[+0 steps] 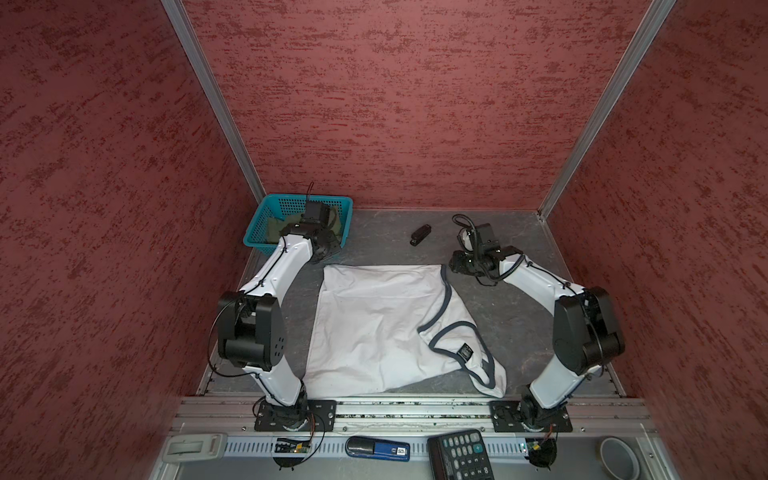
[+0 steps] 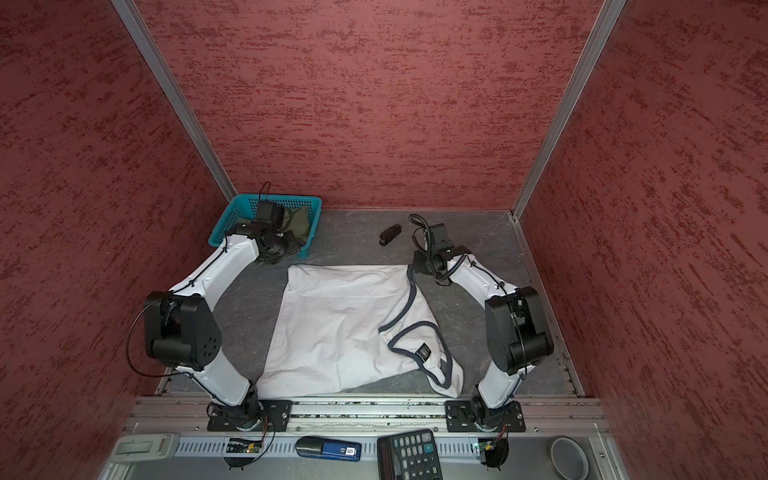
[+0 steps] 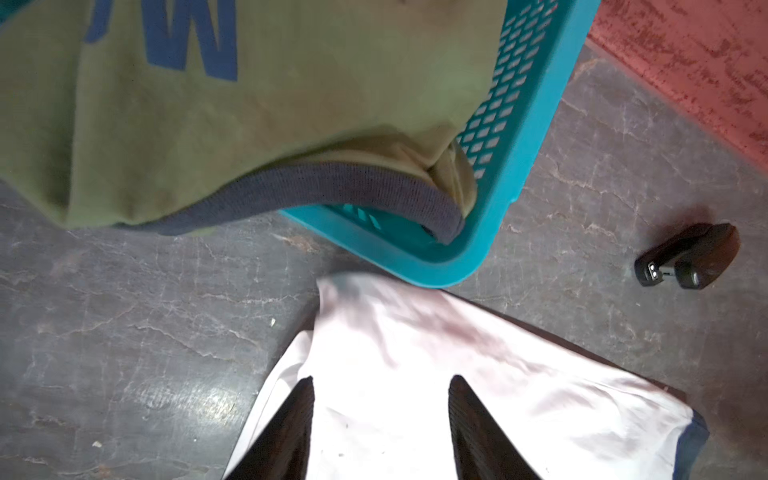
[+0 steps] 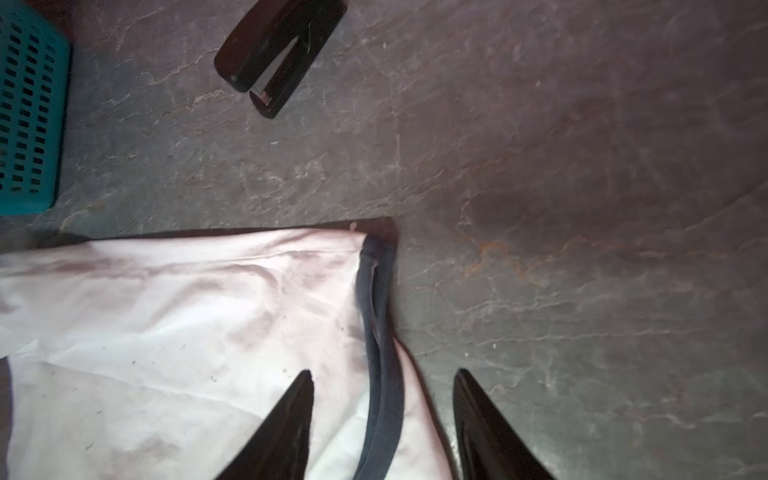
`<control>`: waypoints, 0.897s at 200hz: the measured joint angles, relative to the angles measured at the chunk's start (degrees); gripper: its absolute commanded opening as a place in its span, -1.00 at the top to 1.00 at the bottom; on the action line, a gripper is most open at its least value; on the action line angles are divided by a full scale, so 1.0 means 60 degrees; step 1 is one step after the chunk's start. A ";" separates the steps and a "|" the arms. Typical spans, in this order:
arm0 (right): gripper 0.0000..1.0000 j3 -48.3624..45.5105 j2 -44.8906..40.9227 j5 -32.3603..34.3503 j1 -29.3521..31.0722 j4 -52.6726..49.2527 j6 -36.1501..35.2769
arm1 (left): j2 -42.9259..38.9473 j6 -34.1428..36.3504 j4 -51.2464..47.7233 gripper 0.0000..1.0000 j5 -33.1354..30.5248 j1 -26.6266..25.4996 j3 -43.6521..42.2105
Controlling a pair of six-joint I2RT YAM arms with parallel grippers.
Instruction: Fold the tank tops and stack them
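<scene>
1. In both top views the white tank top [image 1: 374,328] lies flat mid-table. Its far edge is straight and its grey-trimmed straps are bunched at 4 o'clock. The olive tank top [image 1: 276,226] sits in the teal basket [image 1: 259,222] at 10 o'clock. The left gripper [image 1: 328,254] hovers at the white top's 11 o'clock corner and the right gripper [image 1: 454,266] at its 1 o'clock corner. A black stapler [image 1: 419,235] lies at 12 o'clock.

2. In the left wrist view the left claw [image 3: 382,378] is spread over white cloth and pinches nothing. Olive cloth [image 3: 291,124] spills over the basket rim [image 3: 540,145]. I'd lift this arm straight up so the laid corner doesn't drag.

3. In the right wrist view the right claw [image 4: 382,372] is also spread. It sits astride the dark trim [image 4: 380,332] and holds nothing. To my eye, this one should rise clear too.

4. My advice for the next fold is to flatten the straps at 4 o'clock first. Then both claws should pinch matching corners and move together.
</scene>
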 measured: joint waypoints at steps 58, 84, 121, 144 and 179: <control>-0.24 -0.1628 -0.2375 0.0605 0.1876 -0.0517 0.0033 | -0.3126 -0.0087 0.0641 -0.43 0.0208 -0.1534 -0.2393; -0.23 -0.2484 -0.2903 0.0692 0.3909 -0.0994 0.0539 | -0.3555 -0.0484 0.1253 -0.45 0.0681 -0.1807 -0.4237; -0.19 -0.2779 -0.2368 0.0794 0.5577 -0.1395 0.1315 | -0.3359 -0.0969 0.1934 -0.46 0.1064 -0.1789 -0.6000; -0.09 -0.2772 -0.1654 0.0863 0.6102 -0.1402 0.1636 | -0.3180 -0.1162 0.2481 -0.47 0.1213 -0.1701 -0.6360; 0.02 -0.2772 -0.0882 0.1173 0.6404 -0.1508 0.1832 | -0.2976 -0.1311 0.3195 -0.49 0.1351 -0.1191 -0.6845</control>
